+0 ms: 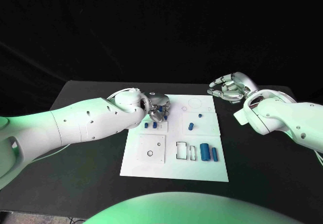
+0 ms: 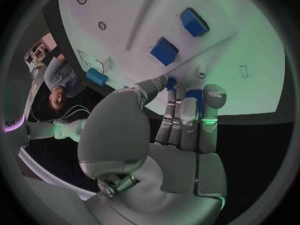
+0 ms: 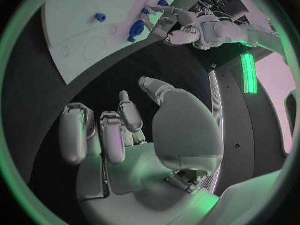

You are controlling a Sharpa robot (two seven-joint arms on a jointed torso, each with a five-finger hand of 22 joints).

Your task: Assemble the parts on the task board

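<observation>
- Left hand pinches a blue part over the board's far-left area; a loose pinch may drop it
- Right hand curled, holding nothing, beside the board's far-right corner

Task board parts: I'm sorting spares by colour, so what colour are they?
Blue parts on the white task board; clearest in the head view.
</observation>
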